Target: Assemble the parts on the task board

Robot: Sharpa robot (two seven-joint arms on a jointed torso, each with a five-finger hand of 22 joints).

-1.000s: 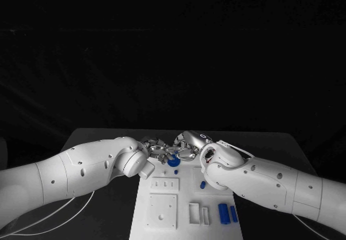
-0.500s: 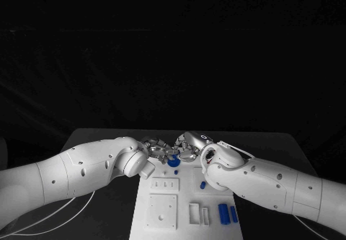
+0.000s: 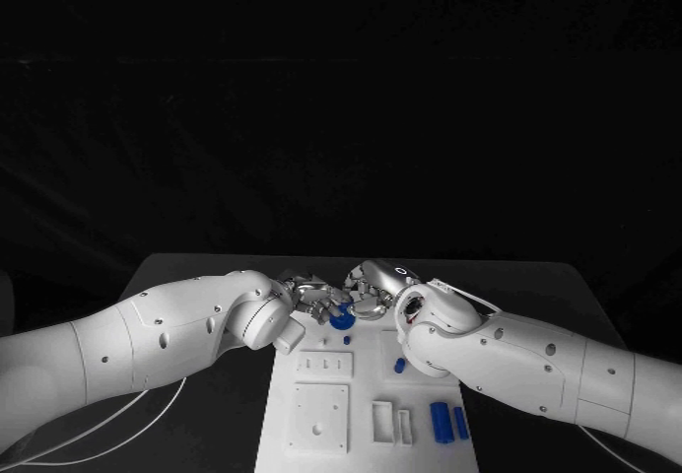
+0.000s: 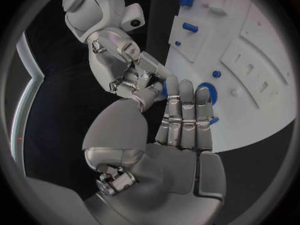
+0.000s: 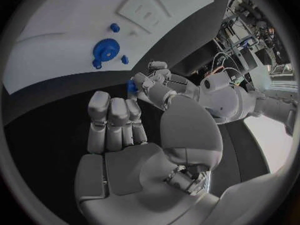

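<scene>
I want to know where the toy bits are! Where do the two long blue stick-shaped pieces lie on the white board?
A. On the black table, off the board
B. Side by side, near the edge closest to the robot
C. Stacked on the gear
B: in the head view the two long blue stick-shaped pieces lie side by side on the white board, at its end nearest the robot.

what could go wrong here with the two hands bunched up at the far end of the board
1. The small blue piece sits where the fingertips of the left hand and the right hand meet; which hand holds it is unclear, so it may slip and drop.
2. The toothed blue gear on the white task board lies close by; a finger could knock it.
</scene>
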